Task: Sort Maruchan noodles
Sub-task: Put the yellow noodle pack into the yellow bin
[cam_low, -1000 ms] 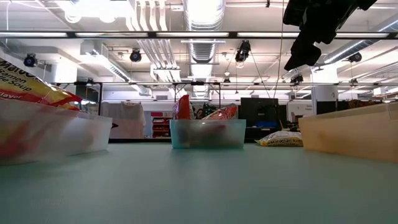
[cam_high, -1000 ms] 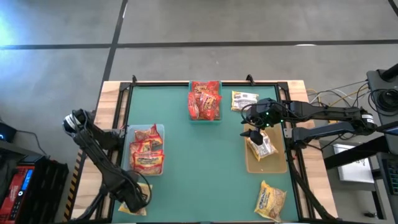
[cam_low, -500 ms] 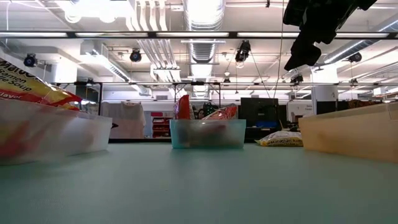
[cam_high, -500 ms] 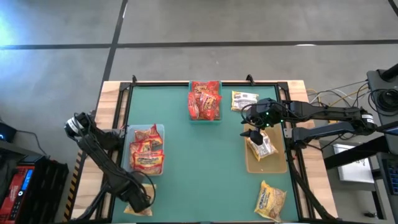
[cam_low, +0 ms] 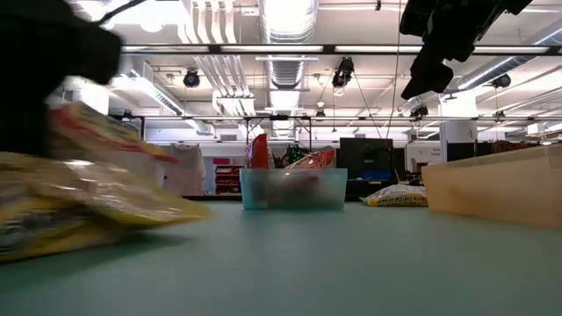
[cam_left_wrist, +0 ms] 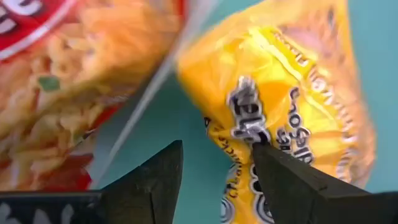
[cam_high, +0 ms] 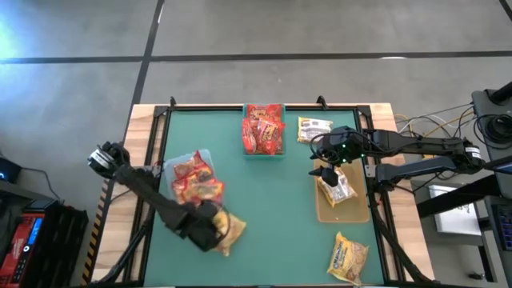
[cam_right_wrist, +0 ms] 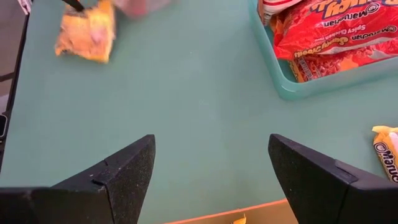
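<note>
Stretching across the green table [cam_high: 264,208] at lower left of the high view, the left gripper [cam_high: 214,234] grasps a yellow noodle packet [cam_high: 230,230] beside the clear bin [cam_high: 205,154] of red packets [cam_high: 196,180]. At centre right, the right gripper [cam_high: 326,172], fingers spread, hovers over the tan bin [cam_high: 340,213].

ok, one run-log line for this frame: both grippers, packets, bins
left gripper: on mat, at yellow packet, grip unclear | right gripper: open, above tan bin | teal bin: red packets
</note>
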`<state>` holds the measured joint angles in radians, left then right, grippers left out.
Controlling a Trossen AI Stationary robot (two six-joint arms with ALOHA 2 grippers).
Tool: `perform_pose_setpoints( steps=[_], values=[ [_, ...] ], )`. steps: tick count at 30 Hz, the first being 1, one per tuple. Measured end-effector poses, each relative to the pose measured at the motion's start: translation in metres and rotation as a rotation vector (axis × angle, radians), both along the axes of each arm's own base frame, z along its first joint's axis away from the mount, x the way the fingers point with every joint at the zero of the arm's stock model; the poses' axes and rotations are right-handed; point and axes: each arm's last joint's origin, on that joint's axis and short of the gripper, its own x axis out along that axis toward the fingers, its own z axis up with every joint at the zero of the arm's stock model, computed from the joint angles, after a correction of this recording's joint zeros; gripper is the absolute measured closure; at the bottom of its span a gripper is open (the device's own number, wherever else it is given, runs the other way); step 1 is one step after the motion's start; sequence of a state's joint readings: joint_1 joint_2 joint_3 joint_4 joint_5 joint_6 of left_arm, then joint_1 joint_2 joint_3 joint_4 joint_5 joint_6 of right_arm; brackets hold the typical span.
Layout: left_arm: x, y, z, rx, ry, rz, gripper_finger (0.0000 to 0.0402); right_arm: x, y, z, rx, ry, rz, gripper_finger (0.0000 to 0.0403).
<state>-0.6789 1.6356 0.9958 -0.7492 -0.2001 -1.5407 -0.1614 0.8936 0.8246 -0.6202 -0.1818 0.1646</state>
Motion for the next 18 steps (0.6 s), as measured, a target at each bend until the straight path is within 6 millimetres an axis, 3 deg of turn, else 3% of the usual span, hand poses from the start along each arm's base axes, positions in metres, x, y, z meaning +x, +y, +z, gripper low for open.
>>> perform_pose_setpoints(
  steps=[7, 13, 18],
  values=[
    [0.035, 0.025, 0.007, 0.094, -0.159, -0.138, 0.0221, 0.0, 0.0, 0.0, 0.0, -0.001, 0.0, 0.0101],
    [0.03, 0.008, 0.017, 0.027, -0.135, -0.227, 0.0221, 0.0, 0.0, 0.0, 0.0, -0.001, 0.0, 0.0101],
    [0.02, 0.012, 0.016, 0.133, -0.065, -0.172, 0.0221, 0.0, 0.0, 0.0, 0.0, -0.001, 0.0, 0.0101]
  ],
)
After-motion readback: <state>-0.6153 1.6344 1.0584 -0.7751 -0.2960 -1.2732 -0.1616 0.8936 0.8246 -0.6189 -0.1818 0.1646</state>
